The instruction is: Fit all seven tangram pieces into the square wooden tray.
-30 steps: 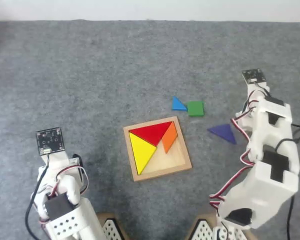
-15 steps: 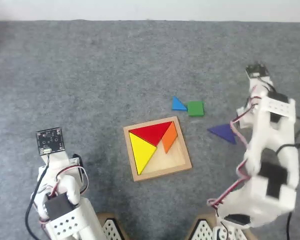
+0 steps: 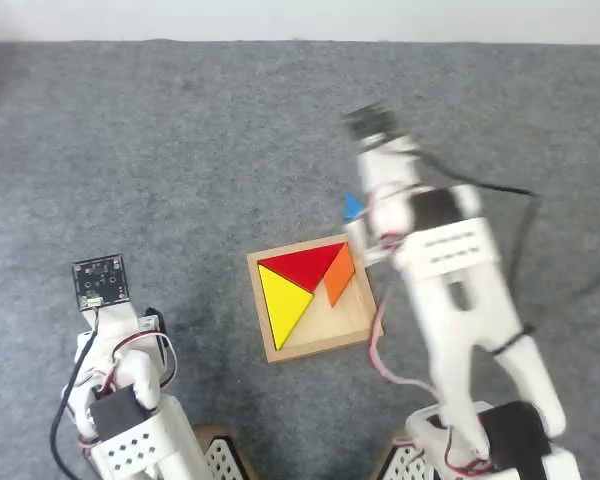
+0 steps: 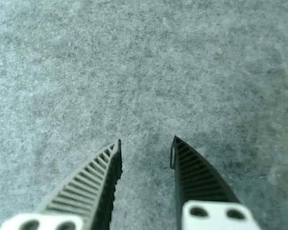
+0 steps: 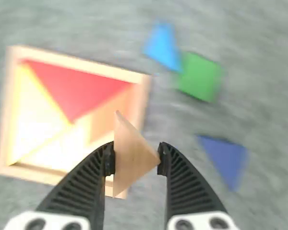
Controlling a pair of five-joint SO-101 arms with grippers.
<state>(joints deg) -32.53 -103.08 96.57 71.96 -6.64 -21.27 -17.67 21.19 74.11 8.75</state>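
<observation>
In the high view the square wooden tray [image 3: 257,300] sits near the middle of the table [image 3: 180,130], with the red triangle [image 3: 305,264] along its far edge, the yellow triangle [image 3: 280,300] against its left edge and the orange piece [image 3: 340,277] at its far right corner; the bare floor is at its near right corner. The right arm [image 3: 445,245] reaches out just past the tray's right edge, above where loose pieces lie, and a sliver of the blue triangle [image 3: 351,207] shows beside it, so a low pass could drag those pieces across the table. The left arm [image 3: 120,380] sits at the table's near left corner, well apart from the tray. In the left wrist view the left gripper [image 4: 146,141] hangs over bare table, its fingers spread with nothing between them. In the right wrist view the right gripper [image 5: 135,147] is clamped on a pale wooden triangle [image 5: 132,160], pinched across its thin edges with one point jutting forward over the tray's rim [image 5: 77,61]. That narrow hold could let the piece pivot or slip. Brought down unturned, it could land on the rim or ride up on the orange piece [image 5: 103,125] and nudge the red triangle [image 5: 74,88]. The blue triangle [image 5: 162,45], green square [image 5: 199,76] and dark blue triangle [image 5: 225,155] wait on the table off the tray's right edge.
</observation>
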